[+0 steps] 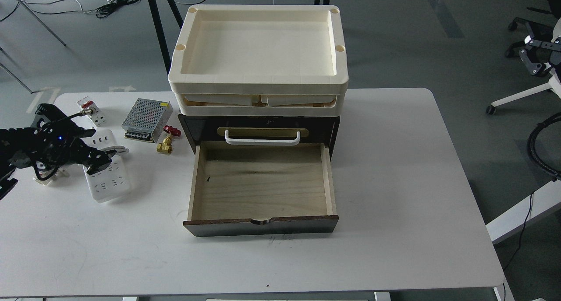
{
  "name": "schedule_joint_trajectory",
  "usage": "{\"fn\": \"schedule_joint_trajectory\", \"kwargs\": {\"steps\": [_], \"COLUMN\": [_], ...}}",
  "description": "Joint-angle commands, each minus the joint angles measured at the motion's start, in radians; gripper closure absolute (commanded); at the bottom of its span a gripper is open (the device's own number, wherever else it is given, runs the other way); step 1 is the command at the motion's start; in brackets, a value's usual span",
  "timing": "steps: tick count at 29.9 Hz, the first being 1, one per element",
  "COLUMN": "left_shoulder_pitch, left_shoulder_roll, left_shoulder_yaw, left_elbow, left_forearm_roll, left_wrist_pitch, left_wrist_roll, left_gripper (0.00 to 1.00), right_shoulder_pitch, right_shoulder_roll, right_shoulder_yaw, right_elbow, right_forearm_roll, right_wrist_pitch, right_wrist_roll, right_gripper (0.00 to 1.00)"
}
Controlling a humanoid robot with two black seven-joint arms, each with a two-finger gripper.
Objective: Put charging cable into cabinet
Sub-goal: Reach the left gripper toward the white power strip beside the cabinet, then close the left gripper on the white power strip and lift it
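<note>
The charging cable is a white power strip (108, 182) with sockets and three USB ports, lying flat on the white table (394, 182) at the left. Part of its white cord (46, 178) shows under my arm. My left gripper (97, 161) hangs well above the strip; its dark fingers cannot be told apart. The dark brown cabinet (193, 130) stands at the table's middle. Its light-wood drawer (263, 182) is pulled out and holds nothing. A white bar handle (262, 137) sits on a brass plate above the drawer. My right gripper is out of view.
Cream trays (258, 79) are stacked on the cabinet. A white-and-red breaker (91, 110), a silver mesh power supply box (147, 119) and a brass valve with a red handle (166, 141) lie between the strip and the cabinet. Office chairs (534, 51) stand on the floor at the right.
</note>
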Motion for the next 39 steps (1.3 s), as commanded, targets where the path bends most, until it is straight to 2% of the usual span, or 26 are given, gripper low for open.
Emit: {"fn": "schedule_joint_trajectory", "kwargs": {"steps": [1,8,16,21,30,39], "left_shoulder_pitch": [0.015,0.032,0.046,0.046,0.046,0.032], "left_shoulder_roll": [0.000,-0.029,-0.048,-0.048,-0.048,-0.048], "left_shoulder_yaw": [0.000,0.000,0.000,0.000,-0.001,-0.004], "left_elbow": [0.002,0.060,0.111,0.110,0.110,0.106], "left_forearm_roll": [-0.003,-0.004,-0.006,-0.006,-0.032,-0.039], "left_wrist_pitch": [0.001,0.016,0.024,0.024,0.039,0.047], "left_wrist_roll": [0.000,0.000,0.000,0.000,0.000,0.000], "left_gripper": [0.26,0.29,0.39,0.60,0.91,1.00], "right_shoulder_pitch": [-0.001,-0.004,-0.007,-0.008,-0.022,-0.033], "right_shoulder_roll": [0.000,0.000,0.000,-0.002,0.000,0.000], "right_shoulder_yaw": [0.001,0.000,0.000,0.000,0.000,0.001], "right_elbow": [0.000,0.000,0.000,-0.001,-0.001,-0.001], "right_forearm_roll": [-0.001,0.001,-0.001,-0.001,-0.001,-0.001], "right_wrist_pitch": [0.000,0.000,0.000,0.000,0.000,0.000], "right_wrist_roll": [0.000,0.000,0.000,0.000,0.000,0.000], "right_gripper": [0.00,0.00,0.00,0.00,0.00,0.00]}}
